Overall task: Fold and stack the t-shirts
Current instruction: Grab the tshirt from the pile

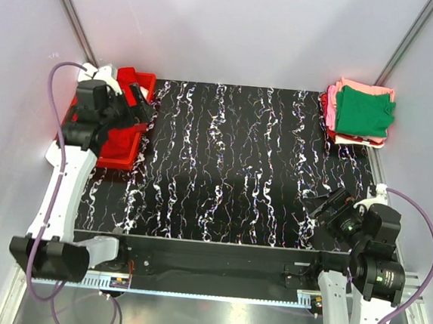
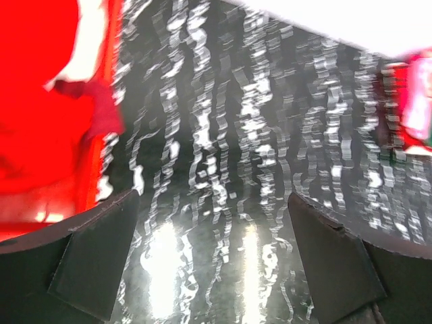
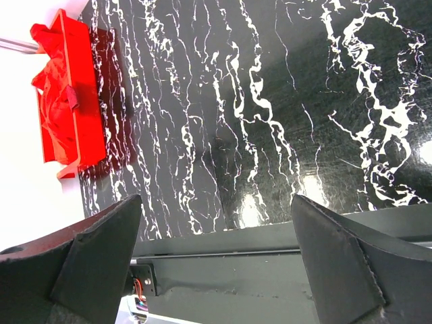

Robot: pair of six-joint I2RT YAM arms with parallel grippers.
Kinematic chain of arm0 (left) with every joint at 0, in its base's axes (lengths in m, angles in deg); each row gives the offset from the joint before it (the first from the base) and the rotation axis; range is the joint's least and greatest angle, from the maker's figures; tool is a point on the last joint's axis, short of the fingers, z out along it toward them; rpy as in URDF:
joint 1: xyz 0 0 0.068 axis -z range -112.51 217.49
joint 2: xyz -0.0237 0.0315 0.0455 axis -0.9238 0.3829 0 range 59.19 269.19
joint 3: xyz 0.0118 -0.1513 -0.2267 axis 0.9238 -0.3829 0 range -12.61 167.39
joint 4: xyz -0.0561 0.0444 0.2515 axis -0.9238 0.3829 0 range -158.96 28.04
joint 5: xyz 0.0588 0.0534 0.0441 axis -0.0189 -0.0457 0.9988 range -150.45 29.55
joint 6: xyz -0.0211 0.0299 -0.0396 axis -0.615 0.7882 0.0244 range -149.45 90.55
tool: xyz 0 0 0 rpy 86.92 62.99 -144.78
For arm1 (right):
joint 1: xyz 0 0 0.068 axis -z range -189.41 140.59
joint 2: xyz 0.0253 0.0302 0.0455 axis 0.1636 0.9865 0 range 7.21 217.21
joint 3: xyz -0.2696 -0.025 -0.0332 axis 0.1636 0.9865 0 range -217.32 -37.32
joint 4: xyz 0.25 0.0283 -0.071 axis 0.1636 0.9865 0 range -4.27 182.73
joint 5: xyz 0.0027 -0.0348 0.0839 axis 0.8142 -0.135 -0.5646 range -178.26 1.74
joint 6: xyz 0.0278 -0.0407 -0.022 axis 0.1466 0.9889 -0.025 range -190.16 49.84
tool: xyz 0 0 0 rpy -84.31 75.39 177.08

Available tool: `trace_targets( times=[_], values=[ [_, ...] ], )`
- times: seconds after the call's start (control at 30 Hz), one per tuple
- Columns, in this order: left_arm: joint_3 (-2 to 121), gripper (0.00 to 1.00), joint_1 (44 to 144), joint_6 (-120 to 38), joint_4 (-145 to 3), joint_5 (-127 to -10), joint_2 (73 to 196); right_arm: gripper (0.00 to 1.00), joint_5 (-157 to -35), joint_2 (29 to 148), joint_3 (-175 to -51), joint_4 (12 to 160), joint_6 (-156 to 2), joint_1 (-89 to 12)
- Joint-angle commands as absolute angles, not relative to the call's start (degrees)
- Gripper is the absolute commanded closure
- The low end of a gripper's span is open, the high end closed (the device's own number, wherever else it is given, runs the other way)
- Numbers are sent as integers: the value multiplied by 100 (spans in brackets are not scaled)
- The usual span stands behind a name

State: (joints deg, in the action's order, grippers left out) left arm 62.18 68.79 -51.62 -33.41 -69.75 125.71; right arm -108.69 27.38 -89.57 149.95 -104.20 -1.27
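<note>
A folded stack of t-shirts [image 1: 361, 114] lies at the table's far right corner, a green one [image 1: 365, 110] on top of pink, cream and red ones. It shows blurred in the left wrist view [image 2: 413, 101]. A bright red t-shirt [image 3: 54, 111] lies crumpled in the red plastic bin [image 3: 86, 101] at the far left. My left gripper [image 1: 140, 98] is open and empty, hovering at the bin's right edge [image 2: 212, 199]. My right gripper [image 1: 326, 206] is open and empty [image 3: 216, 199], low over the table's near right part.
The red bin [image 1: 118, 157] stands on the far left edge of the black marbled table [image 1: 231, 163]. Grey walls close in the back and both sides. A dark rail [image 3: 270, 263] runs along the table's near edge.
</note>
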Motion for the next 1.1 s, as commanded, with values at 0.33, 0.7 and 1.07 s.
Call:
trace_targets(
  times=[0.33, 0.7, 1.07],
  values=[
    [6156, 1, 5774, -5678, -2818, -5660, 13731, 0, -11146, 2470, -8952, 14971, -10522, -168],
    [7035, 6, 5509, -5739, -2862, -4832, 15830, 0, -11269, 2365, -8882, 14901, -10514, -168],
    [8336, 69, 5220, -5581, -2538, -4647, 17459, 0, -11235, 2374, -8918, 14953, -10426, -168]
  ],
)
